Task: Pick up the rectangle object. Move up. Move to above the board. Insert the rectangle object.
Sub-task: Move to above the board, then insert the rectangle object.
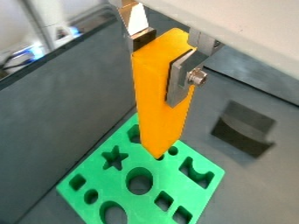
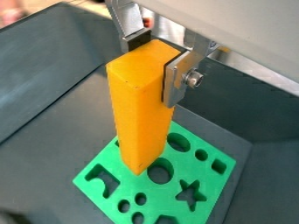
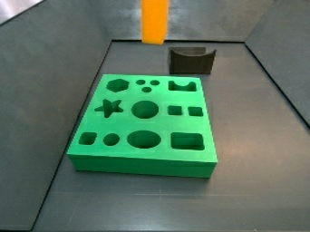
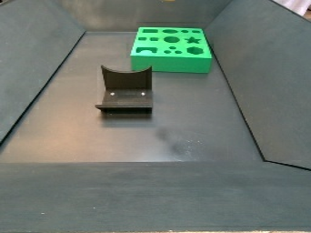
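Observation:
My gripper (image 1: 158, 57) is shut on the upper end of the rectangle object (image 1: 158, 101), a tall plain orange block, and holds it upright in the air. Both wrist views show it, with the gripper (image 2: 156, 57) on the block (image 2: 138, 122). The block's lower end hangs over the board (image 1: 170, 179), a bright green slab with cut-out holes, and does not touch it. The board also shows in a wrist view (image 2: 225, 182). In a side view the block (image 3: 155, 20) hangs high above the board's (image 3: 145, 134) far side; the gripper is out of frame there. Another side view shows the board (image 4: 174, 56).
The dark fixture (image 3: 190, 60) stands on the floor just beyond the board. It also shows in a side view (image 4: 125, 89) and in a wrist view (image 1: 246, 127). Dark sloping walls enclose the floor on all sides.

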Controlling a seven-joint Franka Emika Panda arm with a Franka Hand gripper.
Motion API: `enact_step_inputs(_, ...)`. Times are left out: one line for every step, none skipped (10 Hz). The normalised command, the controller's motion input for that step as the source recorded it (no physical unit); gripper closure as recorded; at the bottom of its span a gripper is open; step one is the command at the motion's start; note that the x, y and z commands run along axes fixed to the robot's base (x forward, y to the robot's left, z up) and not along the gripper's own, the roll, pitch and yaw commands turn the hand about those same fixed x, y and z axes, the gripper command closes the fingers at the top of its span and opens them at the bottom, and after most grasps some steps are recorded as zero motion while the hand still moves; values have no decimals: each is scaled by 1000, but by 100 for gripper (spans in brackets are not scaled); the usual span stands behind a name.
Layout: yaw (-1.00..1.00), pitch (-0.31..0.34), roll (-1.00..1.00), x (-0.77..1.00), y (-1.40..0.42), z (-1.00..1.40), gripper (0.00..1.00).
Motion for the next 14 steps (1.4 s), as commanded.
enact_step_inputs(356, 156, 65, 78, -49, 24, 100)
enact_step_inputs(222, 138, 63, 75, -42, 22, 100)
enact_step_inputs(-894, -1, 70, 106, -183, -274, 100)
enact_step_inputs(-954, -4, 54, 29, -151, -271, 100)
enact_step_inputs(-960, 0, 57, 20, -149, -271, 100)
enact_step_inputs(-980, 0, 59, 3, -117, -280, 100)
enact_step_inputs(-980, 0, 60, 3, -120, -277, 100)
enact_step_inputs(-977, 0, 60, 0, -126, -263, 100)
enact_step_inputs(-960, 0, 69, 0, -137, -254, 100)
enact_step_inputs(-909, 0, 61, 0, -169, -203, 100)
enact_step_inputs(-751, 26, 80, 0, -157, -77, 100)
enact_step_inputs(-966, 0, 56, 0, -140, -129, 100)
enact_step_inputs(-1000, 0, 57, 0, -80, -154, 100)
enact_step_inputs(-1000, 0, 56, 0, -54, -169, 100)
